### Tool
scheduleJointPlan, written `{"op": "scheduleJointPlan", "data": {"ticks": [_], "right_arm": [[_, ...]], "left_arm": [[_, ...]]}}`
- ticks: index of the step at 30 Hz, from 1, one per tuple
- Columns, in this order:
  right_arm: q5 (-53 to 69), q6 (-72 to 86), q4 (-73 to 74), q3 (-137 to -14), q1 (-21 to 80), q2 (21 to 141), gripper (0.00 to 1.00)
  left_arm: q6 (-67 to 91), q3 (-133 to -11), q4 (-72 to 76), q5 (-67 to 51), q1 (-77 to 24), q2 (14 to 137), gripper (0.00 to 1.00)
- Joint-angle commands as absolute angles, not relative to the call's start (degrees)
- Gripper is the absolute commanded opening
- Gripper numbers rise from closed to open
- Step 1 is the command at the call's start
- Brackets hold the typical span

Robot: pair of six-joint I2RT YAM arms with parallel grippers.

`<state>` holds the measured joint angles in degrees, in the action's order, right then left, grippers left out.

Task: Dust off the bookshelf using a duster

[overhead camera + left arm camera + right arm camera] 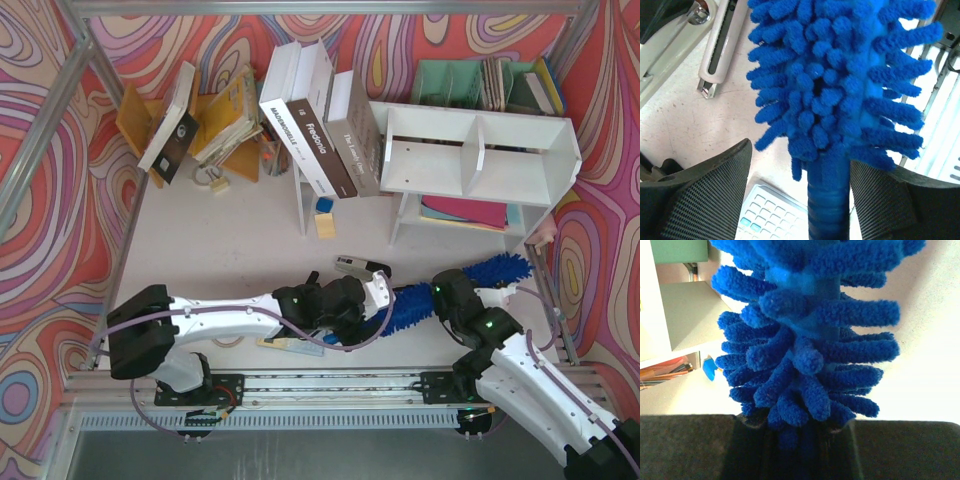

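Top external: duster (408, 305) lies eight-to-two o'clock, right claw (452, 292) clamped mid-fluff, left claw (380, 293) parted around handle (827, 210); bookshelf (480, 150) at twelve.

Pale speckled tabletop (230, 240), white two-tier bookshelf (478, 150) stood at back right; yellow wooden book rack (132, 118) set back left; black-and-silver stapler (360, 266) laid mid-table

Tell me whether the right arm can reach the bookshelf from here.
Probably yes. The right gripper, shut on the duster, sits near the bookshelf, with open table between. The left gripper stands open around the handle.
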<state>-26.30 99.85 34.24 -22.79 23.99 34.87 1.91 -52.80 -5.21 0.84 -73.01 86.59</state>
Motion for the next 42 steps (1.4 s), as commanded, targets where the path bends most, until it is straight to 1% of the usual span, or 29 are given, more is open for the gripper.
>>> {"op": "scheduleJointPlan", "data": {"ticks": [1, 5, 7, 9, 12, 15, 19, 22, 24, 28, 31, 33, 35, 40, 42], "right_arm": [[-26.63, 101.0, 34.32, -25.16, 24.01, 34.4, 0.0], [-26.5, 100.99, 34.1, -25.36, 24.05, 35.03, 0.0], [-26.44, 100.99, 34.03, -25.54, 24.03, 35.34, 0.0], [-26.37, 100.9, 34.04, -25.81, 24.04, 35.57, 0.0], [-26.36, 100.72, 33.93, -26.01, 24.04, 35.59, 0.0], [-26.28, 100.58, 33.69, -26.06, 24.0, 35.57, 0.0], [-25.92, 100.67, 33.79, -26.11, 24.04, 35.61, 0.0], [-25.71, 100.72, 33.67, -26.03, 24.05, 35.6, 0.0], [-25.54, 100.72, 33.72, -26.04, 24.0, 35.59, 0.0], [-25.4, 100.87, 34.48, -26.03, 24.01, 35.43, 0.0], [-25.82, 100.9, 35.93, -26.46, 24.02, 34.9, 0.0], [-26.6, 100.47, 36.85, -27.14, 23.99, 34.37, 0.0], [-27.14, 99.66, 37.78, -27.73, 23.99, 33.72, 0.11], [-28.26, 97.68, 43.09, -31.51, 24.01, 34.18, 0.47], [-28.61, 96.38, 45.29, -33.45, 24.01, 34.98, 0.56]], "left_arm": [[2.57, -51.18, -8.65, -3.53, -72.86, 83.84, 0.72], [3.6, -50.73, -9.21, -5.63, -72.86, 82.32, 0.75], [4.21, -50.61, -9.48, -6.14, -72.86, 81.75, 0.74], [4.81, -50.15, -9.3, -6.19, -72.86, 81.46, 0.7], [5.05, -49.76, -8.87, -4.81, -72.86, 82.17, 0.6], [4.85, -50.84, -9.83, -3.8, -72.82, 83.94, 0.54], [4.42, -52.0, -10.48, -2.22, -72.77, 85.49, 0.37], [4.15, -51.93, -10.12, -1.52, -72.77, 85.36, 0.31], [4.21, -51.94, -10.11, -1.11, -72.77, 85.31, 0.24], [4.58, -52.31, -10.49, -0.79, -72.77, 85.18, 0.13], [5.04, -52.18, -10.78, 0.03, -72.77, 84.3, 0.0], [5.45, -51.77, -10.85, 0.64, -72.75, 83.07, 0.0], [5.98, -51.05, -10.58, 1.58, -72.77, 81.68, 0.0], [7.25, -48.97, -9.52, 3.58, -72.78, 76.78, 0.0], [7.43, -48.26, -9.12, 4.0, -72.77, 74.93, 0.0]]}}
